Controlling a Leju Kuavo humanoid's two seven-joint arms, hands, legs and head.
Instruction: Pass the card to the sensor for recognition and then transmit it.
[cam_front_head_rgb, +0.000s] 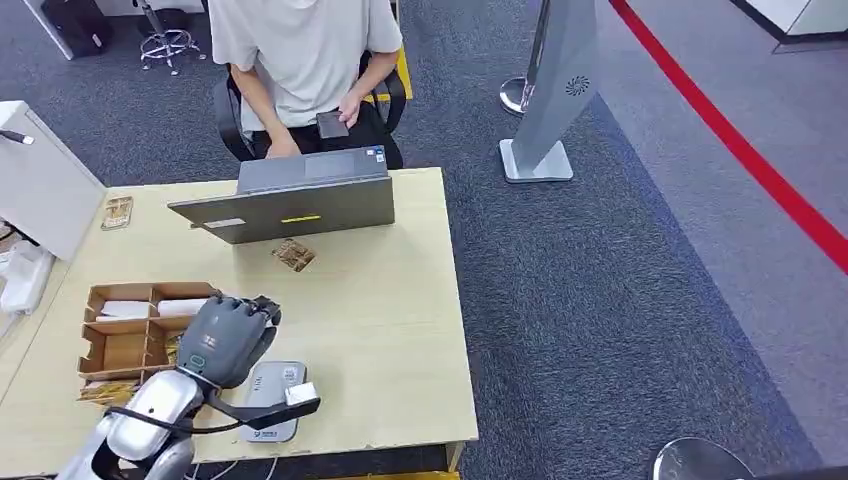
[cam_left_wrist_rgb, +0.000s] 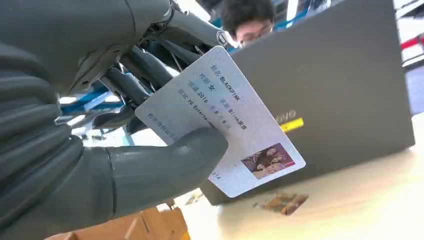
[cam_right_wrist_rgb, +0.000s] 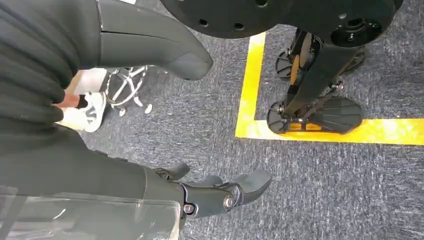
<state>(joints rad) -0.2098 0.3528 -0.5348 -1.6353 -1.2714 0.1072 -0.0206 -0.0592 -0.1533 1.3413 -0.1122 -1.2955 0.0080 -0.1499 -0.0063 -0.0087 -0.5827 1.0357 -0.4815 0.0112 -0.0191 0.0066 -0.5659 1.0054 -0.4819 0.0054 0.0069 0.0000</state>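
Hovering above the near left part of the table (cam_front_head_rgb: 400, 300), the left hand (cam_front_head_rgb: 228, 335) pinches the card (cam_left_wrist_rgb: 220, 120) between its thick thumb (cam_left_wrist_rgb: 165, 160) and darker fingers (cam_left_wrist_rgb: 145, 65), the card's printed face and small photo tilted toward the wrist camera. The hand sits between the cardboard organizer (cam_front_head_rgb: 135, 335) on its left and the grey sensor (cam_front_head_rgb: 272, 392) just near of it. The right hand (cam_right_wrist_rgb: 220, 192) hangs over dark carpet (cam_right_wrist_rgb: 320, 190) with fingers loosely spread, holding nothing. Farther across the table stands a grey laptop (cam_front_head_rgb: 300, 200), a small patterned item (cam_front_head_rgb: 293, 255) lying just near of it. A seated person (cam_front_head_rgb: 300, 60) holds a phone (cam_front_head_rgb: 332, 124) beyond the far edge.
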